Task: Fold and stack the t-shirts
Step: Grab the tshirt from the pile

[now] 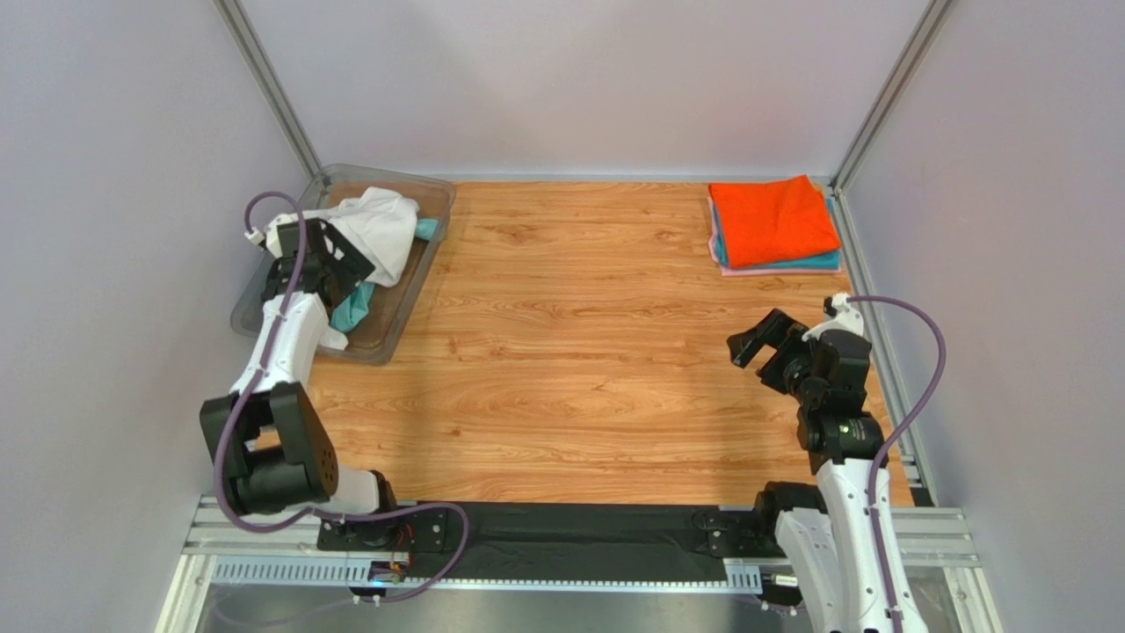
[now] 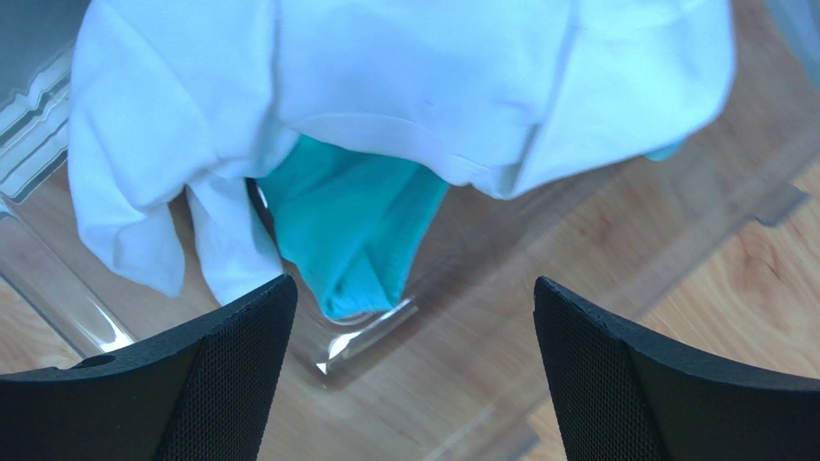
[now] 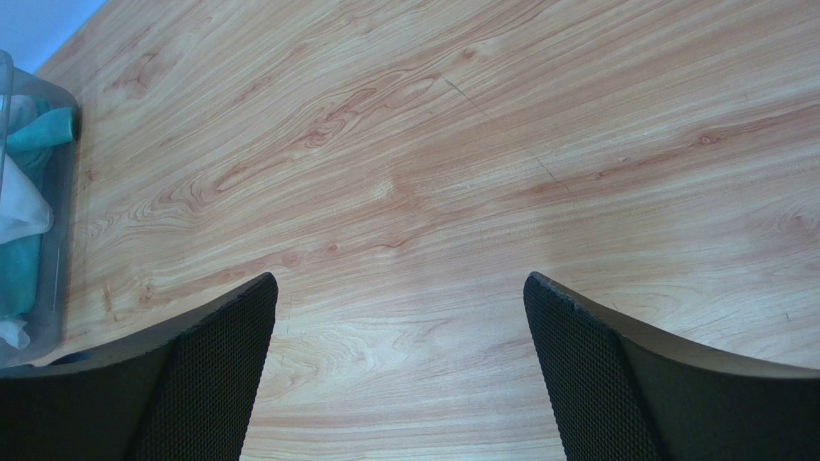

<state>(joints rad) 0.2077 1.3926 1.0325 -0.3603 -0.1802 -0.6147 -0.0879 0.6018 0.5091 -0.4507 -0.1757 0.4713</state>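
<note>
A crumpled white t-shirt (image 1: pixel 376 227) lies in the clear plastic tray (image 1: pixel 409 297) at the back left, over a mint-green one (image 1: pixel 351 311). In the left wrist view the white shirt (image 2: pixel 404 86) hangs over the mint-green shirt (image 2: pixel 356 226). My left gripper (image 1: pixel 317 257) is open and empty, just above the tray beside these shirts (image 2: pixel 414 317). A folded stack sits at the back right: the orange t-shirt (image 1: pixel 773 220) on top, teal (image 1: pixel 799 265) and pink edges beneath. My right gripper (image 1: pixel 773 350) is open and empty over bare table (image 3: pixel 399 307).
The tray's right side also shows at the left edge of the right wrist view (image 3: pixel 53 240). Grey walls and metal frame posts (image 1: pixel 271 86) enclose the wooden table (image 1: pixel 581 343) on three sides.
</note>
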